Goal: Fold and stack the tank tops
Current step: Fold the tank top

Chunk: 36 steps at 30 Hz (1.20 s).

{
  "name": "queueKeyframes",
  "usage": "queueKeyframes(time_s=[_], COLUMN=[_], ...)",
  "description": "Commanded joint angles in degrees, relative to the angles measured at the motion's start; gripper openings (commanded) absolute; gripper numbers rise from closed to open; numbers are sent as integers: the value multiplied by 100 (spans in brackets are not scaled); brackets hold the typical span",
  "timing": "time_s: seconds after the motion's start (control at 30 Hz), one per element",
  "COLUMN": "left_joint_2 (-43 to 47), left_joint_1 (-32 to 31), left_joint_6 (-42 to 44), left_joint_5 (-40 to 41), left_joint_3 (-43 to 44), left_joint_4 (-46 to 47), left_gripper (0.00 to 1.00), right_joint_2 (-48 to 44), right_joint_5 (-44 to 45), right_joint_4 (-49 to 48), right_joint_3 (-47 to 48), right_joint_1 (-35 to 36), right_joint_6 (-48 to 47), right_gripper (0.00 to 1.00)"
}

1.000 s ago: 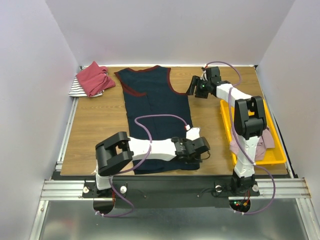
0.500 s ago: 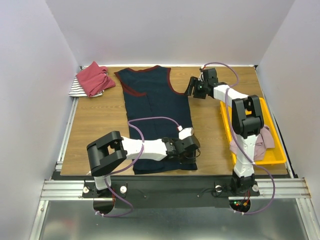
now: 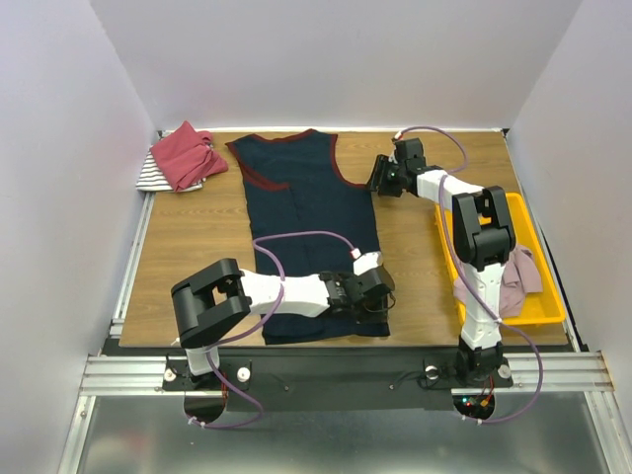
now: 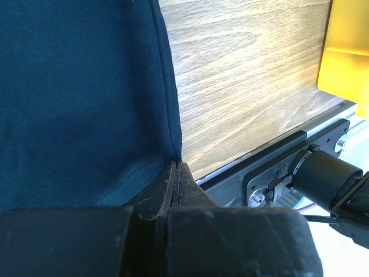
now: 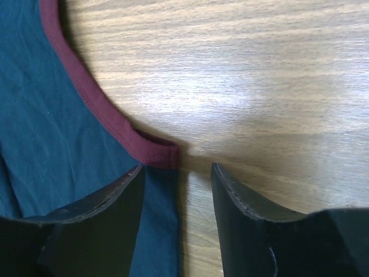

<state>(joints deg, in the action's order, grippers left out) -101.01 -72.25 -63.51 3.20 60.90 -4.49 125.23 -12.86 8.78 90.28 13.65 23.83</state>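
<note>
The navy tank top (image 3: 306, 222) with maroon trim lies flat in the middle of the table. My left gripper (image 3: 373, 302) is at its near right hem corner, jaws shut on the navy tank top's edge (image 4: 170, 124), with the left gripper (image 4: 176, 164) pinching the cloth at its tips. My right gripper (image 3: 379, 180) is open at the right armhole. In the right wrist view the right gripper (image 5: 176, 168) straddles the side edge below the maroon trim (image 5: 109, 118), one finger over cloth, the other over wood. A red tank top (image 3: 186, 156) lies on a striped one (image 3: 151, 179) at the far left.
A yellow tray (image 3: 525, 219) stands along the right side of the table and holds a pale pink tank top (image 3: 521, 280). Its corner (image 4: 347, 52) shows in the left wrist view. The table's metal front rail (image 3: 326, 373) runs close to the left gripper.
My left gripper moved slightly left, still holding the navy top's near right corner. The right gripper edged left toward the armhole and its jaws narrowed a little.
</note>
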Motion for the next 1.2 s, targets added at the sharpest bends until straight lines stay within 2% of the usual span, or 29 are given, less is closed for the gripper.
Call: queueKeyframes(time_s=[0.0, 0.43, 0.53, 0.57, 0.67, 0.7, 0.8, 0.97, 1.17], left_joint_2=[231, 451, 486, 503, 547, 591, 688, 942, 1776], left_joint_1=[-8, 0, 0, 0, 0, 0, 0, 0, 18], left_joint_6=[-13, -101, -83, -74, -48, -48, -39, -57, -575], left_joint_5=[-48, -74, -65, -74, -74, -74, -74, 14, 224], left_joint_3=[-114, -448, -474, -474, -527, -544, -650, -895, -1783], left_joint_4=[159, 396, 423, 414, 579, 616, 748, 906, 1301], left_gripper=[0, 0, 0, 0, 0, 0, 0, 0, 0], right_joint_2=[168, 344, 292, 257, 204, 178, 107, -112, -157], right_joint_5=[248, 636, 767, 803, 838, 847, 925, 987, 970], right_joint_4=[-166, -174, -183, -192, -218, -236, -245, -271, -254], right_joint_3=[192, 324, 297, 271, 262, 271, 271, 236, 586], right_joint_1=[129, 243, 244, 243, 252, 244, 243, 261, 480], right_joint_6=[68, 297, 376, 411, 446, 481, 543, 692, 780], right_gripper=[54, 40, 31, 25, 19, 14, 10, 6, 6])
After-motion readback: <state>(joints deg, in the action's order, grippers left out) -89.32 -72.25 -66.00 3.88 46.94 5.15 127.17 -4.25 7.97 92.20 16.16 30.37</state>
